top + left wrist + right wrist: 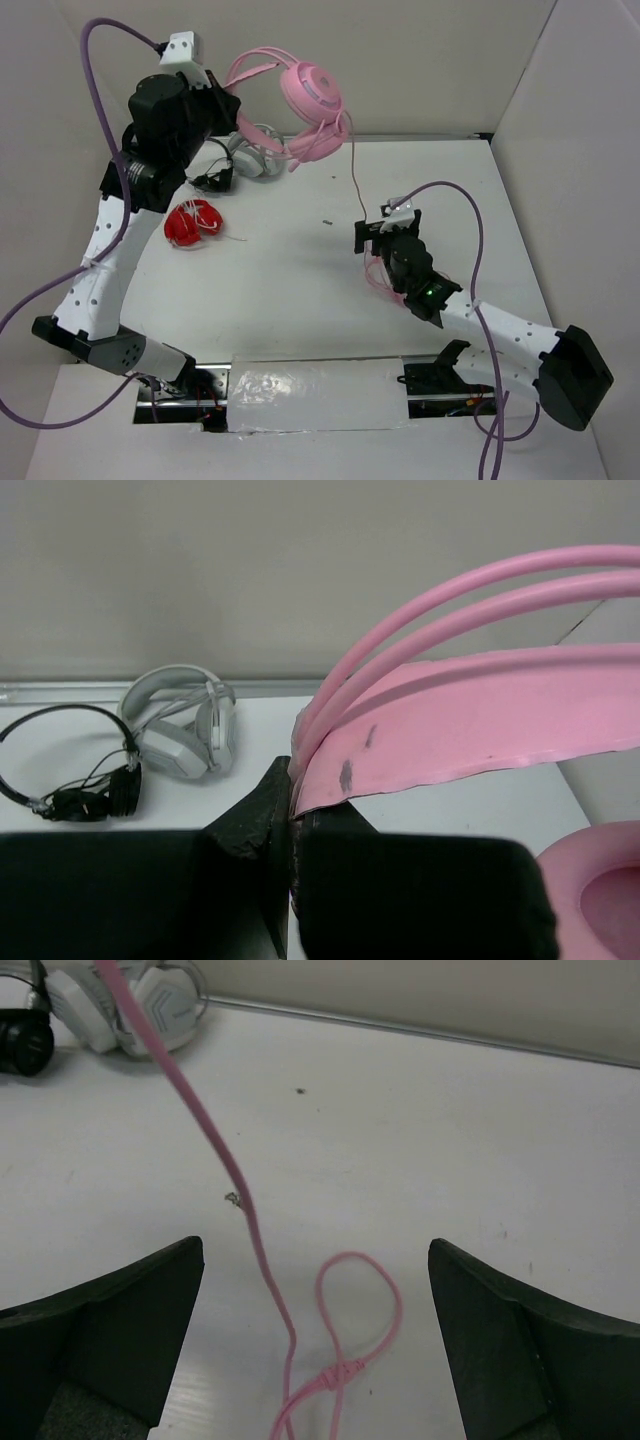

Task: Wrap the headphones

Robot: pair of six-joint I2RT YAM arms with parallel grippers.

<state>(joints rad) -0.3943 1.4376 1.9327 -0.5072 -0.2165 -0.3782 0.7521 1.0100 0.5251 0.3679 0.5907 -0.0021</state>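
left claw [290,825] pinches the pink padded over-ear headphones [312,95] aloft by the headband [480,720]; right claw [315,1350] spread astride their thin pink cable [217,1150] above the white bench [480,1140]. next, i'd pinch it and wind.

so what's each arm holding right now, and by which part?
The left tool is shut on the headphones, by the headband. The right tool is open and holds nothing; the cable just runs between its fingers.
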